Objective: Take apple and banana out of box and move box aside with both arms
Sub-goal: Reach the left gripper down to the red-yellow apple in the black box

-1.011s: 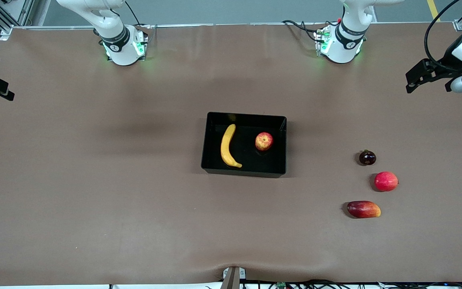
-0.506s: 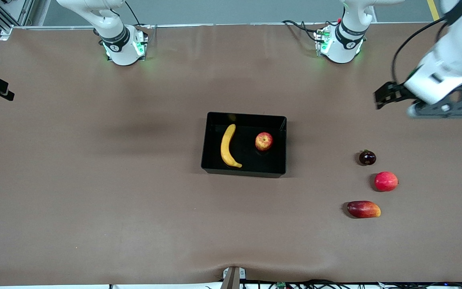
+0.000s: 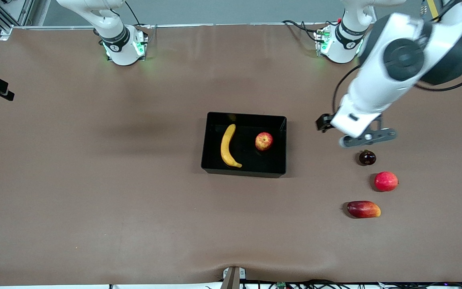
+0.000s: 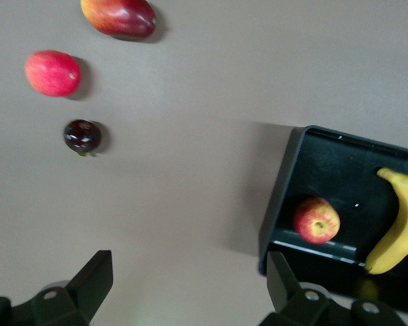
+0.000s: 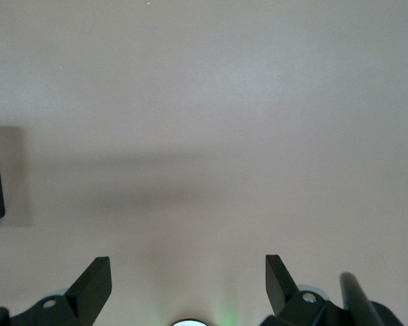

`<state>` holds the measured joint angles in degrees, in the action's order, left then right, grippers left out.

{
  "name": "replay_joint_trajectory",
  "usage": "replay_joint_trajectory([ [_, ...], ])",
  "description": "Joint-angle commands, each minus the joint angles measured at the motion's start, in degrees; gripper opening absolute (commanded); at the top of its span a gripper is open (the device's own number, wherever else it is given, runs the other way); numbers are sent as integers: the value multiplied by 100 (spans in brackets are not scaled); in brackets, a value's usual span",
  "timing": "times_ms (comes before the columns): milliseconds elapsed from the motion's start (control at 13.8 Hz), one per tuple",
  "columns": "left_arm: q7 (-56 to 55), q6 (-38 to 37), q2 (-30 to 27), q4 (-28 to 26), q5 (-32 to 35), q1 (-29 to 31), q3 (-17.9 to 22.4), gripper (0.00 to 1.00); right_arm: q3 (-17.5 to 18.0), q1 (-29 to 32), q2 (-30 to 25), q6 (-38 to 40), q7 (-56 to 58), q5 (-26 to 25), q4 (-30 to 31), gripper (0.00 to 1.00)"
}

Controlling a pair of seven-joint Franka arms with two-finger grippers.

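A box point(image 3: 244, 173) sits mid-table point(image 3: 94, 180) holding a banana point(image 3: 228, 146) and, toward the left arm's end, an apple point(image 3: 264, 141). Well apart at that end lie a plum point(image 3: 367, 157), a round fruit point(image 3: 386, 181) and a mango point(image 3: 363, 209), each nearer the front camera.

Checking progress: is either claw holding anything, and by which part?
Nothing is held. The left claw and right claw are both open and empty.

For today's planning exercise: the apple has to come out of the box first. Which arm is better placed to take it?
Probably the left: the left gripper, open, hovers beside the box at the apple's end. The right gripper waits over bare table.
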<state>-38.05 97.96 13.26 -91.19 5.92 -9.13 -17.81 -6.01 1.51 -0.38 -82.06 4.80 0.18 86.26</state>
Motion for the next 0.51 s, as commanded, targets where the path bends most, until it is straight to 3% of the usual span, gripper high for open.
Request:
replay_joint_trajectory([
  [0, -736, 231, 351, 154, 155, -351, -3, 100, 92, 130, -58, -3, -6, -35, 48, 100],
  [433, -2529, 1022, 1134, 145, 164, -1037, 5, 100, 92, 130, -58, -3, -6, -35, 40, 100],
])
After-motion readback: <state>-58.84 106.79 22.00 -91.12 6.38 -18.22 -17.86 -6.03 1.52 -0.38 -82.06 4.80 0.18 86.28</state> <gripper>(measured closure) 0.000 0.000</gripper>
